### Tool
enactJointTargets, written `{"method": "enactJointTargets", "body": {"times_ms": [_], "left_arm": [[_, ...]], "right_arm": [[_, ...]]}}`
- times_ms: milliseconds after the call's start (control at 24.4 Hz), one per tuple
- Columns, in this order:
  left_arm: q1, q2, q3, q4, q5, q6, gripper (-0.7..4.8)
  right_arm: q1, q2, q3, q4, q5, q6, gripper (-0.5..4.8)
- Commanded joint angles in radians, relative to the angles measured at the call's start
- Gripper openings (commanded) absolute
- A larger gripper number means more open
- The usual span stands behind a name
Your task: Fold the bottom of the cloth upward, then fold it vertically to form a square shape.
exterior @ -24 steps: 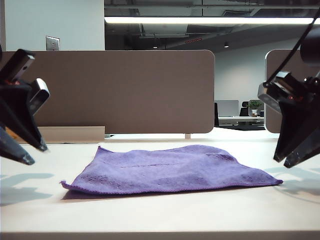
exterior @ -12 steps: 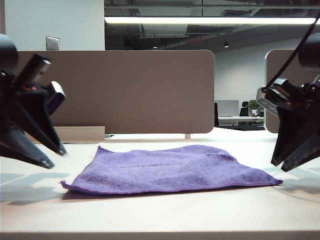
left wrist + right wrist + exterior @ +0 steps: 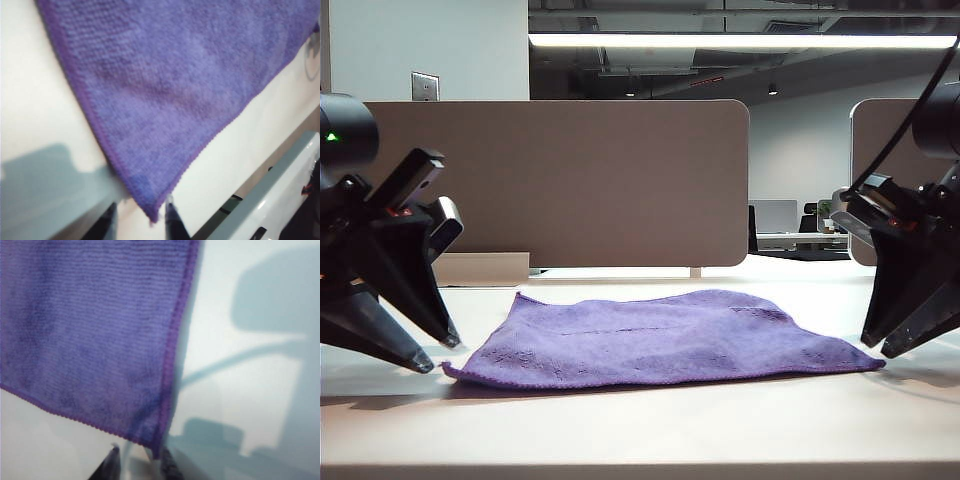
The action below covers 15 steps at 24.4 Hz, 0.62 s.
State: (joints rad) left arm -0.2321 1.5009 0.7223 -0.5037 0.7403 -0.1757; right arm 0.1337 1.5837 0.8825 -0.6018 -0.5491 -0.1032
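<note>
Lying flat on the desk (image 3: 650, 425), the purple microfiber cloth (image 3: 660, 338) is flanked by the left end effector (image 3: 433, 352), spread apart, and the right end effector (image 3: 876, 347), seemingly narrowly parted, at its near corners.

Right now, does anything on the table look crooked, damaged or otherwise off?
Nothing stands out. The cloth lies unfolded on the table, only slightly rumpled, with no damage visible. The left gripper and right gripper, jaws apart, sit low at its two near corners, holding nothing.
</note>
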Motion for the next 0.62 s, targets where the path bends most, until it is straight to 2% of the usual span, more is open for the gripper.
{"method": "enactJointTargets", "body": {"times_ms": [41,615], "left_arm": [[-0.002,0.006,-0.001,0.011,-0.002,-0.011,1.23],[-0.026,0.074,-0.002,0.021,0.042,-0.019,1.23]], "right_arm": [[0.0,0.001,0.003,0.016,-0.003,-0.006,1.09],[0.0,0.001,0.003,0.038,-0.003,-0.005,1.09]]}}
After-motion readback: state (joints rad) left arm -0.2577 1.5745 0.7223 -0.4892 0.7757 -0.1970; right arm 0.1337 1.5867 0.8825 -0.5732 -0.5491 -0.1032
